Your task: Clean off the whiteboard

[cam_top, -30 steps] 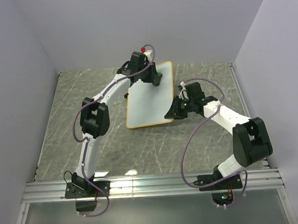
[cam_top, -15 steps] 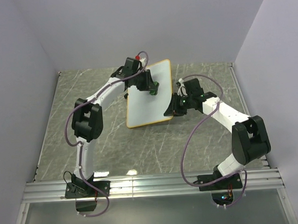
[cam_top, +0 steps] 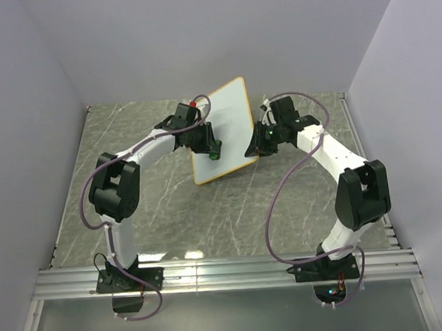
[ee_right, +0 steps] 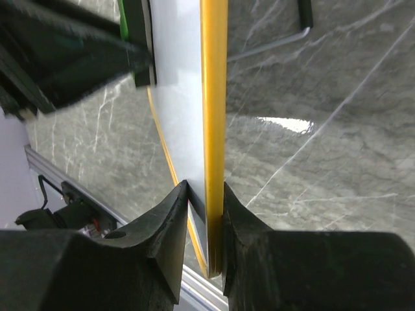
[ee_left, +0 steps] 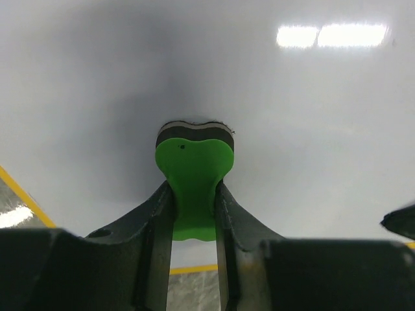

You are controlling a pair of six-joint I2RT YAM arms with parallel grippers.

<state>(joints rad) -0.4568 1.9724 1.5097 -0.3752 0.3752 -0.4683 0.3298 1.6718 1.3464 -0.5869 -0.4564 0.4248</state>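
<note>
The whiteboard (cam_top: 226, 121), white with an orange-yellow rim, stands tilted up off the marble table. Its face (ee_left: 292, 116) fills the left wrist view and looks blank white. My left gripper (cam_top: 213, 150) is shut on a small green eraser (ee_left: 193, 178), whose dark felt end presses against the board's lower face. My right gripper (cam_top: 254, 149) is shut on the whiteboard's right edge; in the right wrist view the yellow rim (ee_right: 214, 129) runs between the black fingers (ee_right: 170, 227), with the gripper (ee_right: 206, 201) clamped on it.
The grey marble table (cam_top: 297, 198) lies under the board. A black wire stand leg (ee_right: 285, 35) sticks out behind the board. An aluminium rail (cam_top: 227, 273) runs along the near edge, with walls close on three sides.
The board has been tipped up and swung toward the back. My left gripper has slid the eraser from the board's top down toward its lower left. My right gripper moved back with the edge.
</note>
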